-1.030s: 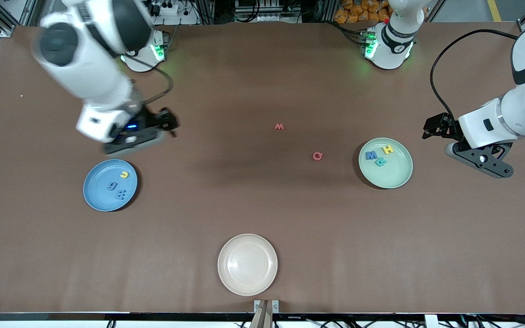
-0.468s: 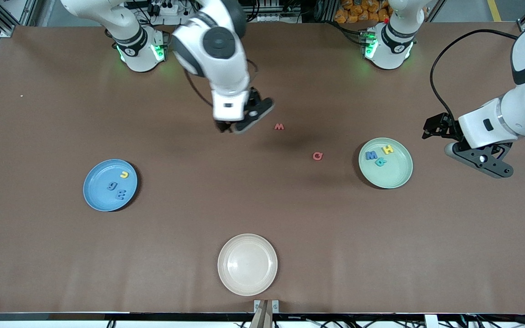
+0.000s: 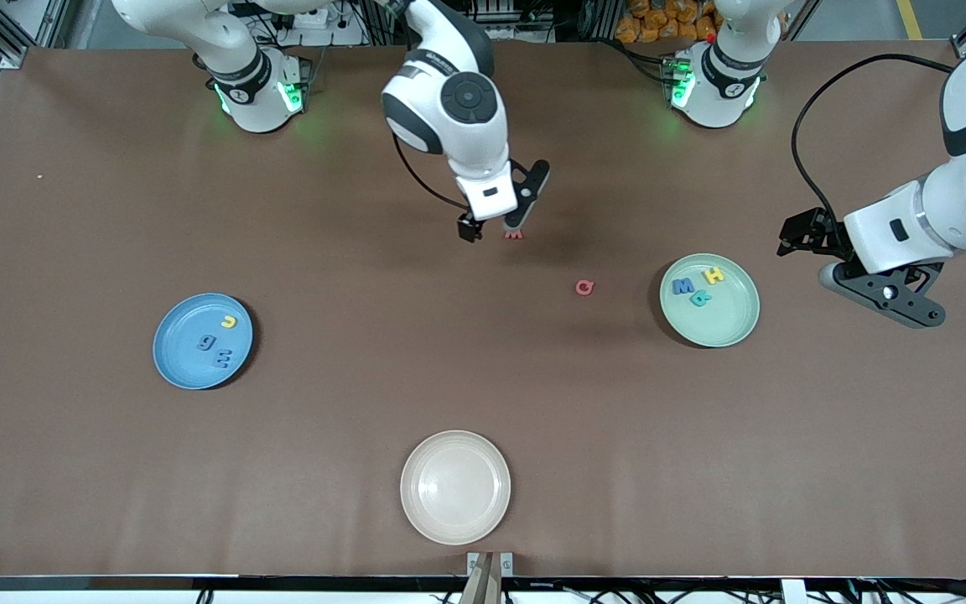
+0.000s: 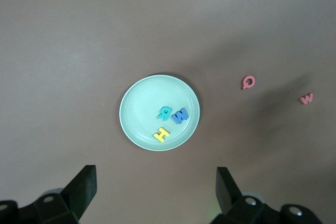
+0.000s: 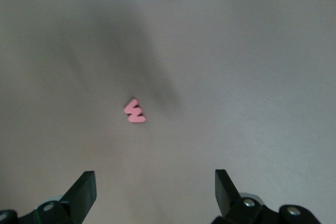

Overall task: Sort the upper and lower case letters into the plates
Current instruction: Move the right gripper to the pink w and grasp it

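Red w (image 3: 514, 234) was seen on the table (image 3: 366, 377) under the right gripper (image 3: 506, 220), jaws spread empty; the left gripper (image 3: 885, 289), likewise spread, waited beside the mint plate (image 3: 726, 323).

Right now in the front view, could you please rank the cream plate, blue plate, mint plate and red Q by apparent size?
1. cream plate
2. blue plate and mint plate, alike
3. red Q

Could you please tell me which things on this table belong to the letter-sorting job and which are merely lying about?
Part of the job:
- blue plate with three letters
- mint green plate with three letters
- red w under the open right claw
- red Q

Lying about:
- cream-white plate
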You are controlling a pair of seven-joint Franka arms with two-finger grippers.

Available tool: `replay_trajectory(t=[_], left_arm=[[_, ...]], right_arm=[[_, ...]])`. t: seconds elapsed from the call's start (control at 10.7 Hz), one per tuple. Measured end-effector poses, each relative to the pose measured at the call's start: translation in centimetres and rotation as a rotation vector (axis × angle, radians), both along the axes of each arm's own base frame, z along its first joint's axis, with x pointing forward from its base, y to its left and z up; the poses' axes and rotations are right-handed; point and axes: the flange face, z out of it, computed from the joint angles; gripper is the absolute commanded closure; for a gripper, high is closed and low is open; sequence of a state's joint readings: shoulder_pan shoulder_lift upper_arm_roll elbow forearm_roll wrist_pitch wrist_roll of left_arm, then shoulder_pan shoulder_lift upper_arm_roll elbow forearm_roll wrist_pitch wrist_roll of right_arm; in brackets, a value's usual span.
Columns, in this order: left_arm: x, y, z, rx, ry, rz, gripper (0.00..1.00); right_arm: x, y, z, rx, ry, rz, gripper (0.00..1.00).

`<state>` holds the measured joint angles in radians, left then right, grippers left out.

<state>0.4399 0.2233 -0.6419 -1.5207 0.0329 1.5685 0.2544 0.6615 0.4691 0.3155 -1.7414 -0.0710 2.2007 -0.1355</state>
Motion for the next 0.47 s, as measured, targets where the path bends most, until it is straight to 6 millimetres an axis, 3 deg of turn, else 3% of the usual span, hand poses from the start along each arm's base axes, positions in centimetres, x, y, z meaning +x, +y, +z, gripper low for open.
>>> replay_trajectory(t=[0.28,0.47], left_arm=[[0.0,0.1,0.0,0.001,0.003,0.001,0.0],[-0.1,0.7,-0.4,0.005,0.021,0.009,0.0]], right_arm=[[-2.7,3.1,-4.6,0.031,-0.035,0.122,0.09],[-3.8,3.9,-7.3,0.03,-0.034,0.205,0.11]])
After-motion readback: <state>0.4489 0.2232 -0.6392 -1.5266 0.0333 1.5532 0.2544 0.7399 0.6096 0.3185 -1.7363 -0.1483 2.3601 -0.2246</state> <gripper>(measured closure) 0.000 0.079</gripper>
